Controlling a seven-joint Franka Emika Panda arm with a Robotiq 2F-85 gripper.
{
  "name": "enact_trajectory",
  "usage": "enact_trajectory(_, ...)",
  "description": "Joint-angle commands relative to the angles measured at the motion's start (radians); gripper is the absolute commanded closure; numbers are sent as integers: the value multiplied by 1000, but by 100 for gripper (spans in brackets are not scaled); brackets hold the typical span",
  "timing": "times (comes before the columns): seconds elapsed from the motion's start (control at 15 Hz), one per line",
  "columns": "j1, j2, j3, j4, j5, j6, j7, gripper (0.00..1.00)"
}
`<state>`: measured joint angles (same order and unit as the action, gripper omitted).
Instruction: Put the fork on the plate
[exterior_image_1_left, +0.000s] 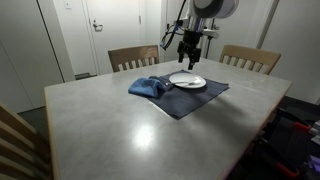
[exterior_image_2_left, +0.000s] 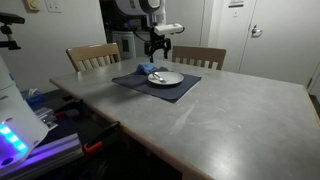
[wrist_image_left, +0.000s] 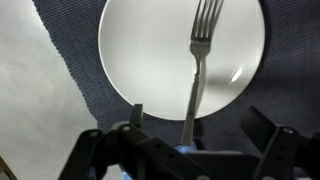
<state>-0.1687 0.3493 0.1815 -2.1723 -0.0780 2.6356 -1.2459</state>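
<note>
**Fork lies across the plate, pincer open above it**

Wrist view: fork (wrist_image_left: 201, 50) rests on the white plate (wrist_image_left: 140, 50). Tines are toward 12 o'clock, and the handle runs down toward 6 o'clock. The long axis is close to 12–6, with the head tipped slightly toward 1. The handle crosses the plate's near rim and runs on between the fingers (wrist_image_left: 198, 112), so its end is hidden behind the pincer.

Pincer: the fingers stand well apart, one on each side of the handle at roughly 9 and 3 o'clock from it. There is a clear gap on both sides. Neither finger appears to touch the fork, and nothing is clamped.

Both exterior views: the pincer (exterior_image_1_left: 190, 46) (exterior_image_2_left: 158, 42) hangs directly over the plate (exterior_image_1_left: 187, 80) (exterior_image_2_left: 166, 77), close to it but apart from it. The fork is small but can be made out there. The plate sits on a dark placemat (exterior_image_1_left: 200, 98) on the grey counter (exterior_image_1_left: 120, 125). A crumpled blue cloth (exterior_image_1_left: 148, 87) lies just beside the plate, on the placemat's edge.

Judgement: the fork looks placed and the task looks all but complete. The relation that matters now is the handle lying between the open fingers along the 12–6 line. A straight vertical retreat should clear it. Any sideways drift toward 9 or 3 at this height would pass above the handle and leave the fork in place.
</note>
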Motion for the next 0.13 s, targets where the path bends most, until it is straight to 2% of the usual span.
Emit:
enact_trajectory(0.0, 51, -86, -45, -21, -24, -100, 25, 0)
enact_trajectory(0.07, 61, -97, -55, -21, -25, -119, 39, 0)
